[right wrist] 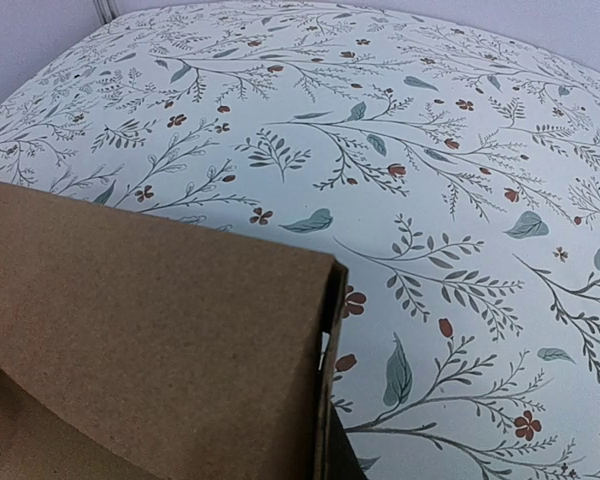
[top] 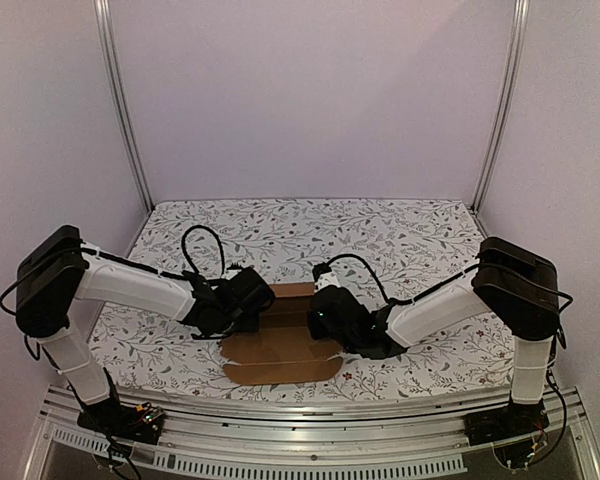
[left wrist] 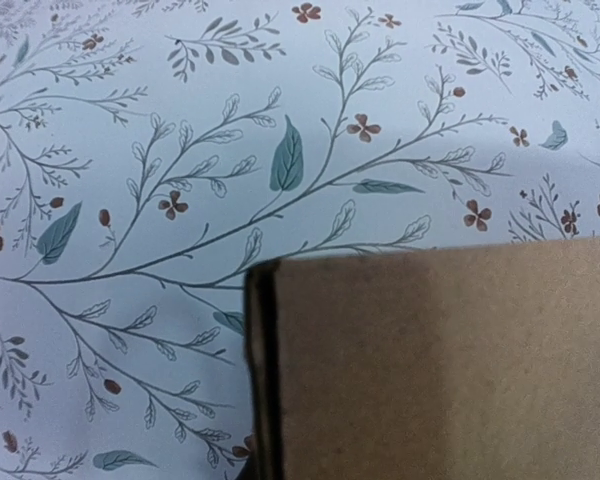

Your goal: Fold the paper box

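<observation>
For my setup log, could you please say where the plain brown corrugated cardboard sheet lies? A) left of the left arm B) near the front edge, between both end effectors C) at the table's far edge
B: the top view shows the brown cardboard sheet near the front edge, flanked by the left end effector and the right end effector.

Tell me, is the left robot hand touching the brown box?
Cannot tell. The top view has the left gripper overlapping the paper box; its wrist view shows no fingers.
</observation>
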Tool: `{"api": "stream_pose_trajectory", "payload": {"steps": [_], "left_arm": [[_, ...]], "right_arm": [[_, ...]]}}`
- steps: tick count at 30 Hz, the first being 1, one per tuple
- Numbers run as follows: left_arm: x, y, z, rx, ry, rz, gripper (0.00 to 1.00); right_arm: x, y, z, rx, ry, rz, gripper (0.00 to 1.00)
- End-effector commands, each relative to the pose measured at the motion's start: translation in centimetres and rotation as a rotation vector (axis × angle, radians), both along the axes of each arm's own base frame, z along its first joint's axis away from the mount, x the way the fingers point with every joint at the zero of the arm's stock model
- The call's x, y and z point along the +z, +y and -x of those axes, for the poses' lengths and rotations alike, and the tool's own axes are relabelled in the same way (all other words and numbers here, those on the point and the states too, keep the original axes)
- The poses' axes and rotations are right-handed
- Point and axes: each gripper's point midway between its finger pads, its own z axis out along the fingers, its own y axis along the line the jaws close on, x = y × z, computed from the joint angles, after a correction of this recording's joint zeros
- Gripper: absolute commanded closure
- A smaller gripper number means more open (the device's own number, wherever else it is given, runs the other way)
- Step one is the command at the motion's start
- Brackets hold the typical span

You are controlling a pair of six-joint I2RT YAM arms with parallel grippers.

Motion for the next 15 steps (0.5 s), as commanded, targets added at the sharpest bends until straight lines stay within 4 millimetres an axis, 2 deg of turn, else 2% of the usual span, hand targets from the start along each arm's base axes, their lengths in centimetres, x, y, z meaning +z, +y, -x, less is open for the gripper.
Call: {"api": "stream_pose_trajectory", "payload": {"steps": [1, 7, 11, 15], "left_arm": [[-0.6, -2.5, 0.4, -0.045, 0.03, 0.056, 1.0], [-0.1, -2.1, 0.3, -0.009, 0.015, 0.05, 1.0], [0.4, -2.4, 0.3, 0.008, 0.005, 0.049, 1.0], [0.7, -1.8, 0.4, 0.058, 0.001, 0.016, 1.0]], "right_arm": [[0.4, 4.6, 3.4, 0.16, 0.037, -0.076, 1.0], [0.7, 5.1, 3.9, 0.171, 0.038, -0.078, 1.0], [1.4, 4.7, 3.9, 0.16, 0.022, -0.071, 1.0], [1.4, 4.1, 3.8, 0.14, 0.012, -0.061, 1.0]]}}
